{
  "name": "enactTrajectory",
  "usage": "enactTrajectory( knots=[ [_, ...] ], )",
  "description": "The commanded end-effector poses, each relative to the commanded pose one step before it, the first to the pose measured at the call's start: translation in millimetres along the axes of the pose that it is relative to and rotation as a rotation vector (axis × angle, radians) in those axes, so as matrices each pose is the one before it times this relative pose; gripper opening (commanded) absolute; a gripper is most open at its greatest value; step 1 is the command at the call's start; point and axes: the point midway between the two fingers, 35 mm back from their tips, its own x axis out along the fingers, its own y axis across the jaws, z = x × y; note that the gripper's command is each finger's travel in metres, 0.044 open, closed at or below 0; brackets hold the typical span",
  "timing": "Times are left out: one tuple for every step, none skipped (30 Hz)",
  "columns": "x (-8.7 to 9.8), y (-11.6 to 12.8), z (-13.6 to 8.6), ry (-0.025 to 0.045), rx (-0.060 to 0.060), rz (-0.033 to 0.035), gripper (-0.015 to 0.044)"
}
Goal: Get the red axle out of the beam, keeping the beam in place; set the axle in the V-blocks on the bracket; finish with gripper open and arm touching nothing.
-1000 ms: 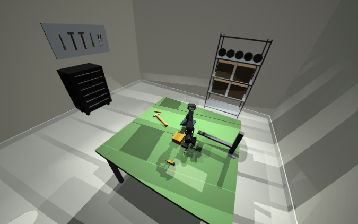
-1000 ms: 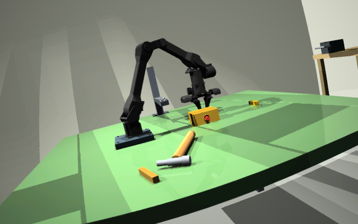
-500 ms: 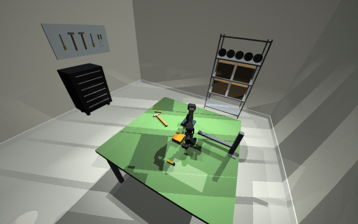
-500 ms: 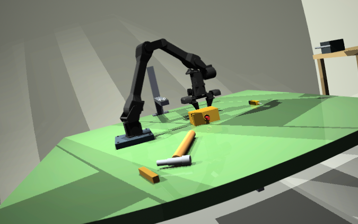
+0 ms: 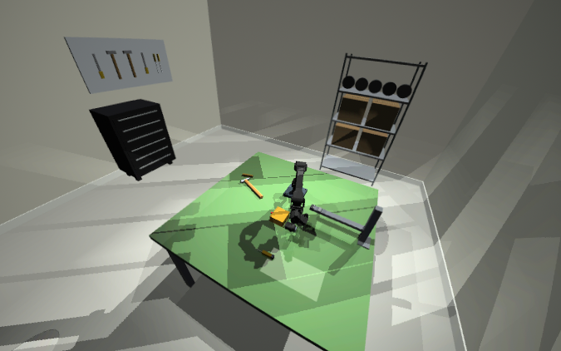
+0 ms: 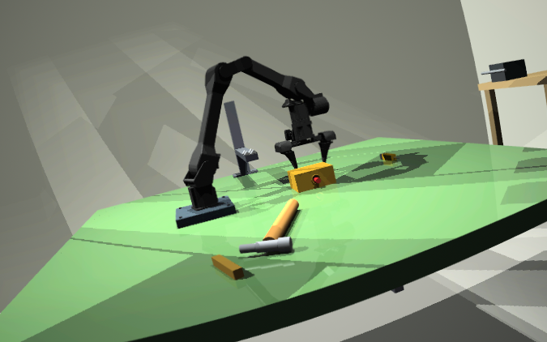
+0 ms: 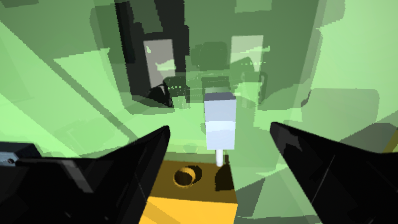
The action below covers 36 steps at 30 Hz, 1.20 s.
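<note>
Biggest first: the green table [image 5: 194, 226] [image 6: 394, 220] [image 7: 350, 65] spreads wide under everything, with a black-framed shelf rack [image 5: 347, 166] standing behind it and a black drawer cabinet [image 5: 110, 135] off to one side. Over in the exterior view, a pale wooden workbench [image 6: 485, 87] sits in the background.

Now the black six-joint arm [image 5: 298, 179] [image 6: 211, 123], arching up and over from its base, wrist pointing down! Beside it, the dark grey bracket [image 5: 370, 226] [image 6: 234, 127] rises on a tall upright, the small grey V-blocks [image 6: 247, 151] on its low ledge, and no axle lies in them.

Down to the yellow-orange rectangular beam [image 5: 279, 215] [image 6: 311, 177] [image 7: 187, 211], resting on the table. Just above it, the black two-fingered gripper [image 5: 298, 222] [image 6: 310, 164] [image 7: 218, 128] is released, its fingers spread wide with nothing between them. Whether a fingertip touches the beam, I can't tell.

The hammer [image 5: 253, 188] [image 6: 284, 220] lies nearby, orange handle, silvery head, then the yellow-and-black screwdriver [image 5: 267, 253] [image 6: 388, 158] well apart, and a small brown bar [image 5: 247, 175] [image 6: 227, 267] by the hammer head. A pale rectangular tab [image 7: 220, 120] on a thin pin stands out from the beam's side.

And there's the red axle [image 6: 317, 180], in the beam, its round end showing at the hole!
</note>
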Motion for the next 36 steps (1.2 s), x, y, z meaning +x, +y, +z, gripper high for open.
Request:
enactTrajectory(
  knots=[
    [-10.05,-1.34,0.55,-0.00410,-0.0065,-0.00961,0.0440],
    [-1.71,-0.01,0.00,0.00000,0.0000,0.00000,0.0440],
    [-1.71,-0.01,0.00,0.00000,0.0000,0.00000,0.0440],
    [-1.71,-0.01,0.00,0.00000,0.0000,0.00000,0.0440],
    [-1.70,-0.01,0.00,0.00000,0.0000,0.00000,0.0440],
    [-1.69,0.00,0.00,0.00000,0.0000,0.00000,0.0440],
    [-1.69,0.00,0.00,0.00000,0.0000,0.00000,0.0440],
    [-1.69,0.00,0.00,0.00000,0.0000,0.00000,0.0440],
    [-1.69,0.00,0.00,0.00000,0.0000,0.00000,0.0440],
    [-1.70,0.00,0.00,0.00000,0.0000,0.00000,0.0440],
    [-1.70,0.00,0.00,0.00000,0.0000,0.00000,0.0440],
    [-1.69,0.00,0.00,0.00000,0.0000,0.00000,0.0440],
    [-1.69,0.00,0.00,0.00000,0.0000,0.00000,0.0440],
    [-1.71,0.00,0.00,0.00000,0.0000,0.00000,0.0440],
    [-1.72,0.00,0.00,0.00000,0.0000,0.00000,0.0440],
    [-1.72,0.00,0.00,0.00000,0.0000,0.00000,0.0440],
    [-1.73,0.00,0.00,0.00000,0.0000,0.00000,0.0440],
    [-1.75,0.00,0.00,0.00000,0.0000,0.00000,0.0440],
    [-1.76,0.00,0.00,0.00000,0.0000,0.00000,0.0440],
    [-1.76,0.00,0.00,0.00000,0.0000,0.00000,0.0440],
    [-1.77,0.00,0.00,0.00000,0.0000,0.00000,0.0440],
    [8.11,0.87,-3.43,0.00408,0.0071,0.00898,0.0440],
    [-0.21,-0.23,-5.94,0.00024,0.0022,-0.00020,0.0440],
    [-0.28,-0.17,-8.30,0.00035,0.0032,-0.00028,0.0440],
    [-0.35,0.04,-10.75,0.00048,0.0041,-0.00036,0.0440],
    [-0.40,0.47,-13.30,0.00062,0.0051,-0.00044,0.0440],
    [-0.43,1.17,-15.83,0.00079,0.0062,-0.00051,0.0440],
    [-0.41,2.05,-17.38,0.00093,0.0069,-0.00055,0.0440],
    [-0.36,2.91,-17.58,0.00102,0.0071,-0.00054,0.0440],
    [-0.28,3.70,-17.26,0.00108,0.0071,-0.00051,0.0440],
    [-0.20,4.46,-16.85,0.00113,0.0071,-0.00048,0.0440],
    [-0.12,5.19,-16.40,0.00119,0.0071,-0.00044,0.0440],
    [-0.04,5.89,-15.93,0.00124,0.0071,-0.00040,0.0440],
    [0.04,6.56,-15.42,0.00129,0.0071,-0.00036,0.0440],
    [0.10,5.85,-12.25,0.00117,0.0059,-0.00024,0.0440],
    [0.08,3.71,-7.20,0.00063,0.0034,-0.00015,0.0440]
  ],
)
